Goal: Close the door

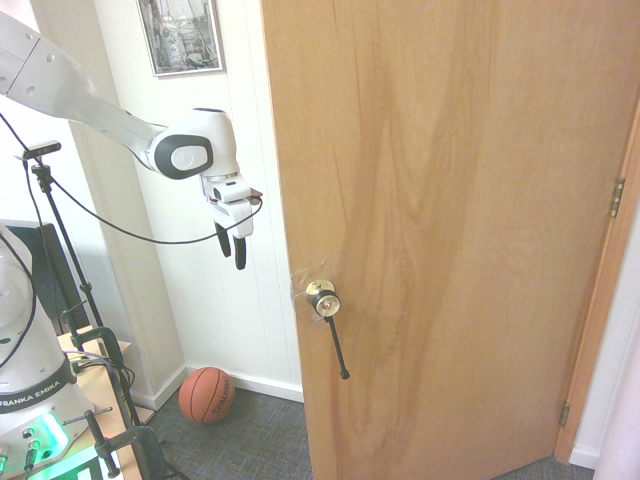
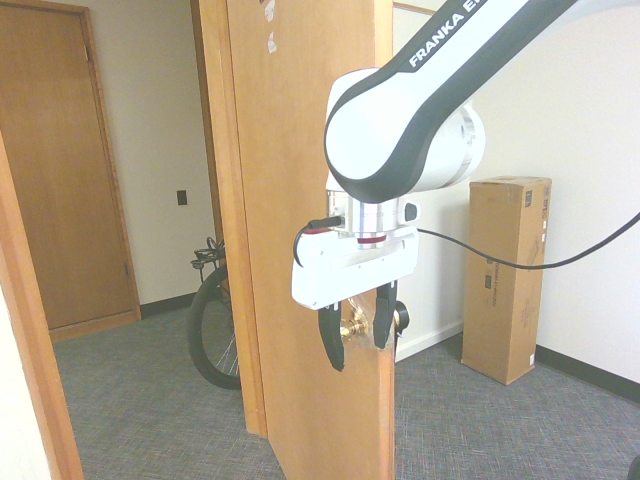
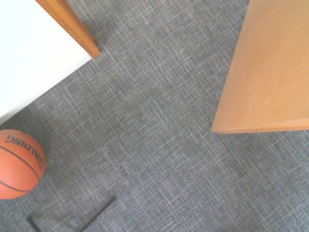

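Door [image 1: 450,240]: tall, light-brown wood with darker grain streaks, fills the right two thirds of the first exterior view. It stands ajar, free edge toward frame centre, hinges [image 1: 617,197] at the far right edge. Brass knob [image 1: 322,298] sits low on the free edge, a thin black rod [image 1: 337,347] hanging down from it at a slant.

Gripper [image 1: 232,248]: upper left-centre of the first exterior view, pointing down, just beside the door's free edge and above the knob. It is apart from the wood; white wall shows between. Fingers [image 1: 241,250] spread wide with nothing between them.

Second exterior view: gripper [image 2: 358,338] at frame centre in front of the door [image 2: 300,150], seen nearly edge-on. The knob [image 2: 352,326] shows in the gap between the dark fingers. Whether it is touched cannot be told from here.

A framed picture [image 1: 182,35] hangs upper left on the wall. An orange basketball [image 1: 207,395] rests on grey carpet [image 1: 250,440], lower left. A tall cardboard box [image 2: 505,275] stands at right in the second exterior view, and a bicycle wheel [image 2: 210,335] shows left of the door.

Wrist view: carpet [image 3: 154,121], the door's bottom corner [image 3: 265,72] at upper right, Spalding basketball [image 3: 17,164] at lower left.
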### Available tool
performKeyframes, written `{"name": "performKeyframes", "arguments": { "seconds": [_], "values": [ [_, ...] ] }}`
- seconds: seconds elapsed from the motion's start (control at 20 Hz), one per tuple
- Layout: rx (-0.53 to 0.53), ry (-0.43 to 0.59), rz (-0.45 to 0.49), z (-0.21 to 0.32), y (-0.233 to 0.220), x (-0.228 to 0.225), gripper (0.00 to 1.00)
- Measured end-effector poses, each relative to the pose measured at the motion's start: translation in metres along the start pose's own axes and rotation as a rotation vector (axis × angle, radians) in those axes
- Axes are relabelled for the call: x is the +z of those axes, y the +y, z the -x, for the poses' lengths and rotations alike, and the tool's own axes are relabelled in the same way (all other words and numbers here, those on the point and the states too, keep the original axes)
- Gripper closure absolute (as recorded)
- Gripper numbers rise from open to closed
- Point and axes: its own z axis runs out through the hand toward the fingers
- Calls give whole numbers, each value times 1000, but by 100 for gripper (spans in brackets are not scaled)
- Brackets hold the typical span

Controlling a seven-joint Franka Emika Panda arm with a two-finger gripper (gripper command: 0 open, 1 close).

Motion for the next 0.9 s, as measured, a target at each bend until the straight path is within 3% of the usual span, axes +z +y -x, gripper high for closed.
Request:
{"name": "performKeyframes", "arguments": {
  "seconds": [0.5,0.9],
  "values": [
    [-31,10,-2,27,36,-18,0],
    [57,31,-42,22,78,-56,0]
  ]
}}
